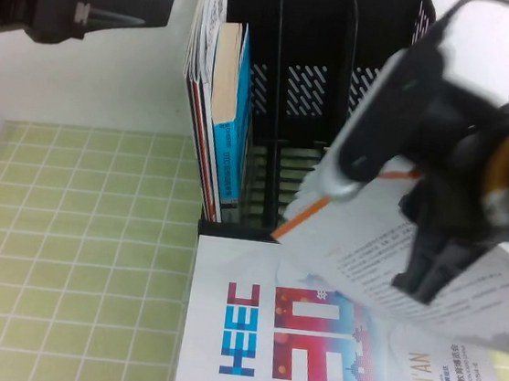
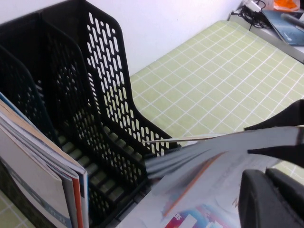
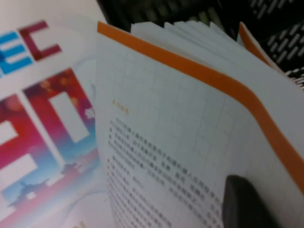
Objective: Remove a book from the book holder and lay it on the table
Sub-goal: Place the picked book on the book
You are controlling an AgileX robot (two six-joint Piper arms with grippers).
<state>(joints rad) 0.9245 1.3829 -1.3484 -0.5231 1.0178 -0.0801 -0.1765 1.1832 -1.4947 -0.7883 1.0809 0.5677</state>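
Right gripper (image 1: 430, 266): pinching the book (image 1: 369, 231), out of the book holder (image 1: 342, 72)
Left gripper (image 1: 119, 5): parked high, jaws unreadable
Tip: lower flat, clear of magazine (image 1: 308, 362)

left gripper (image 1: 119, 5): matte black, angular, moulded plastic. right gripper (image 1: 424, 274): black fingers beneath a black rounded housing, orange band, thin black cable.

Setting: robot test bench in a lab or office room. Table (image 1: 73, 253) is covered by light green cloth with a white grid, set against a plain white wall (image 2: 166, 28). 1 black 3-slot book holder (image 1: 340, 81) with perforated sides stands on it. Cables and clutter (image 2: 266, 12) lie past the far table edge.
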